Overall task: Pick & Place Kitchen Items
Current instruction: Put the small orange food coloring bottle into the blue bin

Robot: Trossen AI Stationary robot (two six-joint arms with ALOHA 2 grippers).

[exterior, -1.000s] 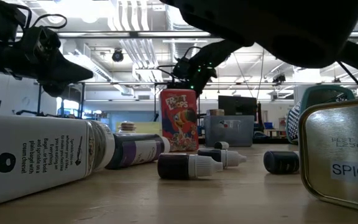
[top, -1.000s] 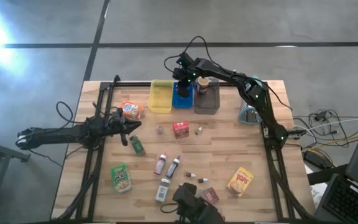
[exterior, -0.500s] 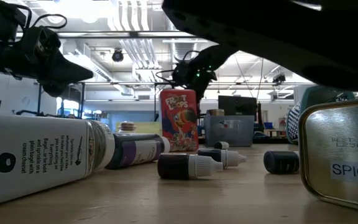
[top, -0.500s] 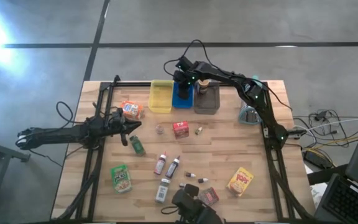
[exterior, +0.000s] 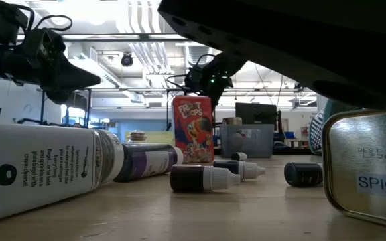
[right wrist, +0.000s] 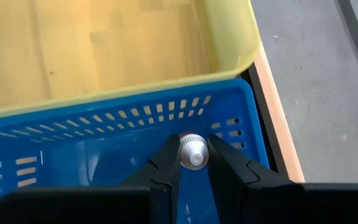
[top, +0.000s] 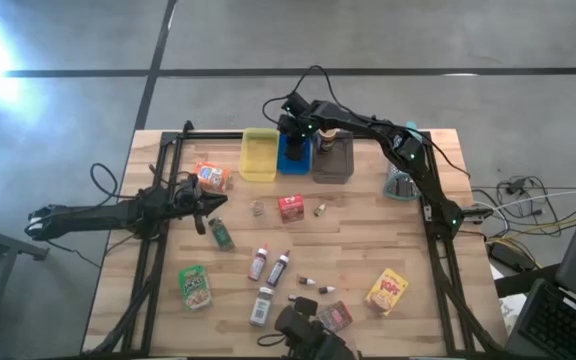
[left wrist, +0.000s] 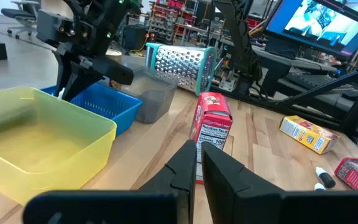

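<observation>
The right gripper [right wrist: 193, 163] is held above the blue slotted plastic tray [right wrist: 73, 155] at the table's far edge, and a small white-capped bottle [right wrist: 192, 152] is pinched between its two dark fingers; only the cap is seen, the body being hidden behind the fingers. In the high view the same gripper [top: 295, 130] covers most of the blue tray, which sits between the yellow plastic tray [top: 259, 155] and the grey plastic tray [top: 332, 160]. A brown cup [top: 327, 137] is partly made out at the grey tray's far end.

The left gripper [left wrist: 199, 167] is held over the table's left side with its fingers pressed together, nothing between them. Ahead of it a red carton [left wrist: 212, 127] stands upright on the wooden table [left wrist: 260, 162].

In the low view a red cereal box [exterior: 192, 129] stands behind several small dark bottles [exterior: 203, 178] lying on their sides, and a white cylindrical container [exterior: 42, 167] and a metal spice tin [exterior: 370, 167] are cut off at the edges.
</observation>
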